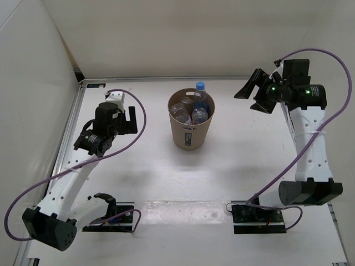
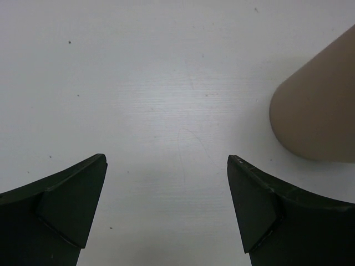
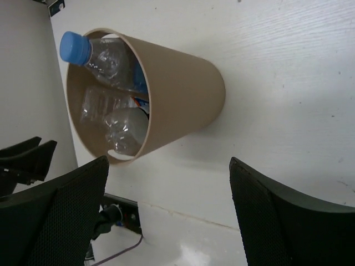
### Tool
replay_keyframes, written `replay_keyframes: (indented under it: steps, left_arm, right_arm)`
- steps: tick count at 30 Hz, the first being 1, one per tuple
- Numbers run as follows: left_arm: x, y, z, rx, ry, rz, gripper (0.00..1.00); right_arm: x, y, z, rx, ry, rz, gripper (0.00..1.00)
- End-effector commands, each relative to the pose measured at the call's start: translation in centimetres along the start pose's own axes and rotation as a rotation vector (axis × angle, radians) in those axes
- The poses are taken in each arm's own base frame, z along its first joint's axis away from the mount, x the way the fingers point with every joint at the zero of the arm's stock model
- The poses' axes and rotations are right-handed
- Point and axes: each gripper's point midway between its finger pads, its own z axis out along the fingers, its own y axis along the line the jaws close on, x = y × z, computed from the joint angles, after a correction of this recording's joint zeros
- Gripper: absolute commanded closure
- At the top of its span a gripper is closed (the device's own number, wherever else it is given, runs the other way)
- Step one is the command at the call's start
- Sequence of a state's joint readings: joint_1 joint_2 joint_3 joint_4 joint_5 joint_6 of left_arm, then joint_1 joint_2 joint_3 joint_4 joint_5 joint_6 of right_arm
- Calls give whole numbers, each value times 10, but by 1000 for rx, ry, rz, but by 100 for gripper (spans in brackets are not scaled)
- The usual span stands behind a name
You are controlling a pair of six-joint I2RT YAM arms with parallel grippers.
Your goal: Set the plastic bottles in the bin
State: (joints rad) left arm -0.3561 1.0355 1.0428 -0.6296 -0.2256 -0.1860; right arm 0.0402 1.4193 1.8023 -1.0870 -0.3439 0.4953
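The work surface is a white table (image 1: 166, 177) enclosed by plain white walls.

Left gripper (image 2: 166, 160): the two dark fingers stand wide apart with nothing between them, and only bare table shows in the gap. In the top view this left gripper (image 1: 128, 119) is raised well above the table at 9 o'clock from the bin, near it but not touching.

Right gripper (image 3: 167, 162): the two dark textured fingers are likewise spread wide and hold nothing. In the top view the right gripper (image 1: 250, 97) is raised above the table at about 2 o'clock from the bin, well apart from it.

The round tan-brown plastic bin (image 1: 191, 136) stands upright near the centre of the table. The clear plastic bottles (image 1: 186, 111) lie inside it. One blue-capped bottle (image 1: 199, 88) leans against the inner wall at 1 o'clock, its cap above the rim. The right wrist view shows the bin (image 3: 183, 94), the blue-capped bottle (image 3: 75, 47) and other crumpled clear bottles (image 3: 125, 130) lower down. Their exact count cannot be told; at least three appear.
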Motion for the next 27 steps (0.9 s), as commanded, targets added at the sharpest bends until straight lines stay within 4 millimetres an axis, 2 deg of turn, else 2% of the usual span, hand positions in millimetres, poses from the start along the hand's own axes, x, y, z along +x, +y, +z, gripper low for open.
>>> replay_keyframes:
  steps: [1, 2, 4, 6, 10, 12, 13, 14, 16, 18, 22, 27]
  left_arm:
    - [-30, 6, -22, 18, -137, 0, 0]
    - [-32, 7, -26, 21, -164, 17, 0]
    - [-36, 11, -25, 1, -219, 12, 0]
    - [-28, 17, -22, -33, -218, -6, 0]
    - [-22, 19, -26, -33, -189, 4, 0]
    - [-14, 29, -26, -91, -152, -11, 0]
    - [-15, 53, -31, -231, -171, -48, 0]
    - [-5, 56, -28, -267, -167, -155, 0]
    - [-5, 68, -35, -324, -206, -189, 0]
    - [1, 70, -35, -323, -242, -186, 0]
    - [27, 93, -33, -473, -291, -449, 0]
    - [48, 88, -16, -467, -165, -322, 0]
  right_arm:
    - [11, 20, -17, -106, 6, -30, 10]
    - [13, 9, -16, -42, -9, -52, 10]
    - [16, 4, -19, -4, -26, -65, 10]
    - [22, 9, -21, -10, -33, -92, 10]
    - [18, 5, -25, 81, -71, -143, 10]
    - [18, 8, -29, 78, -85, -154, 10]
    - [18, 8, -30, 81, -89, -155, 10]
    - [21, 12, -33, 73, -92, -176, 10]
    - [24, 5, -38, 112, -107, -176, 10]
    - [30, 0, -40, 129, -104, -166, 10]
    - [41, -7, -44, 138, -92, -157, 10]
    - [52, -18, -54, 165, -89, -152, 10]
